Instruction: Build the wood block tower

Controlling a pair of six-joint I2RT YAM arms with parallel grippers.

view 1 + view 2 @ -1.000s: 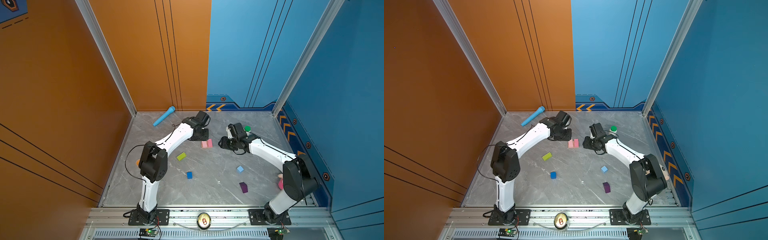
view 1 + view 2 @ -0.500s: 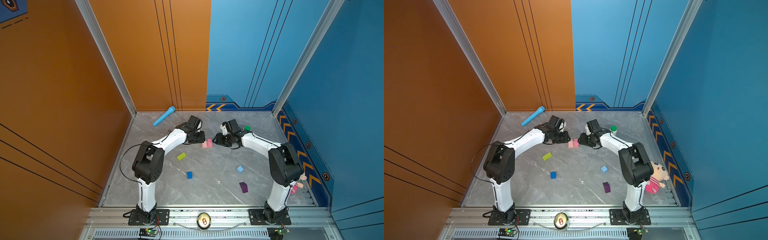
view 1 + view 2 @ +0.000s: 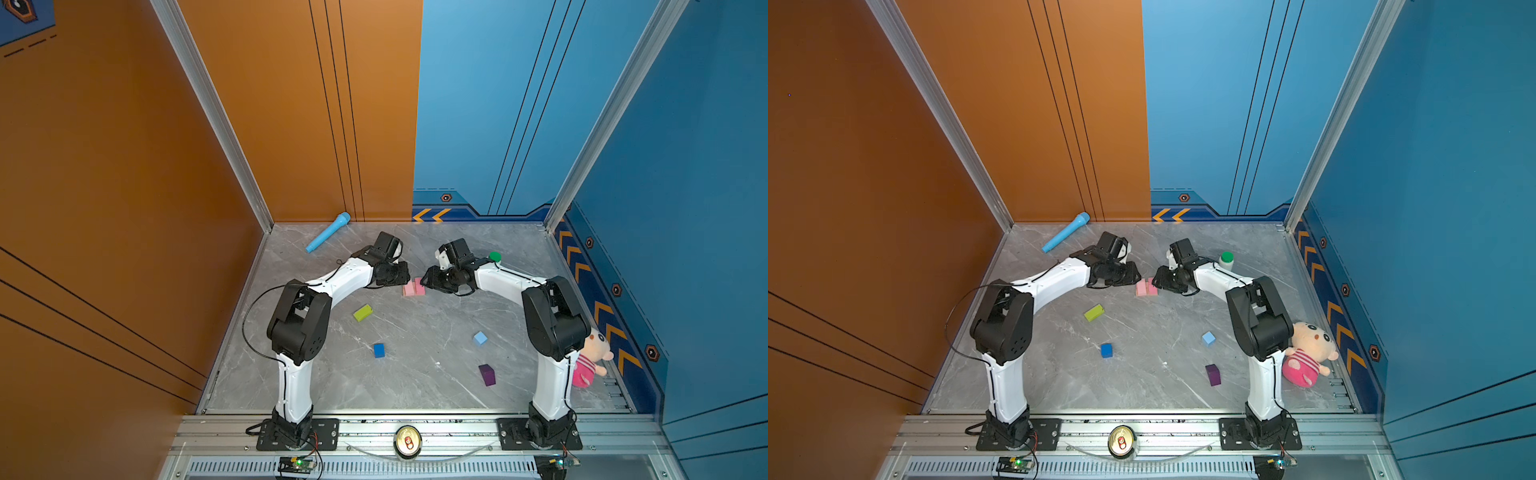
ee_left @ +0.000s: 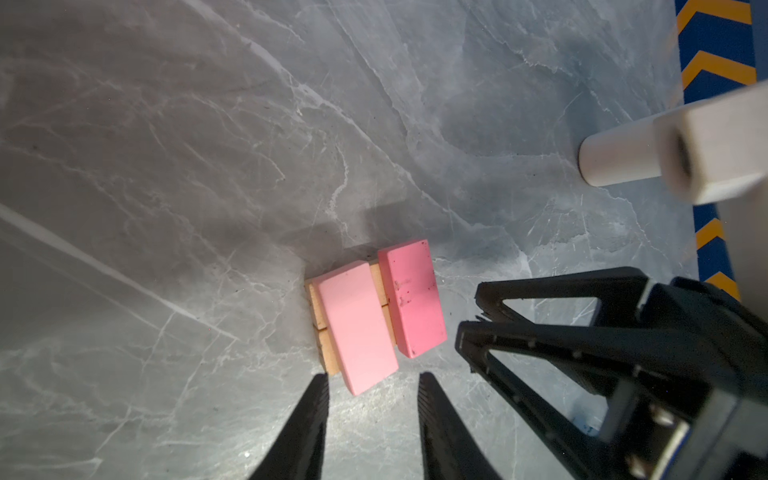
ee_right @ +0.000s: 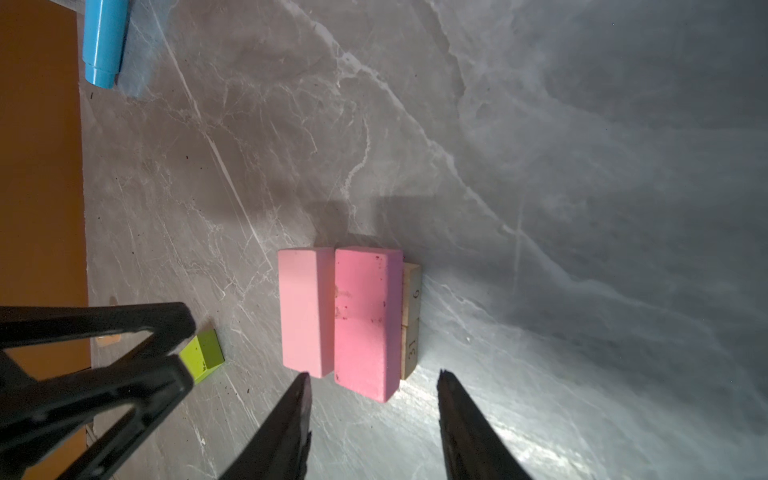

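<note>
Two claws, both mine, are hanging apart and empty beside the started tower. Ahead of my left claw, the pale pink bar is lying end-on, just off my fingertips. Ahead of my right claw, the darker pink bar is lying end-on too. Both bars are resting side by side across two tan bars. Neither arm is sitting nearer; the lime-green bar is lying well apart.
</note>
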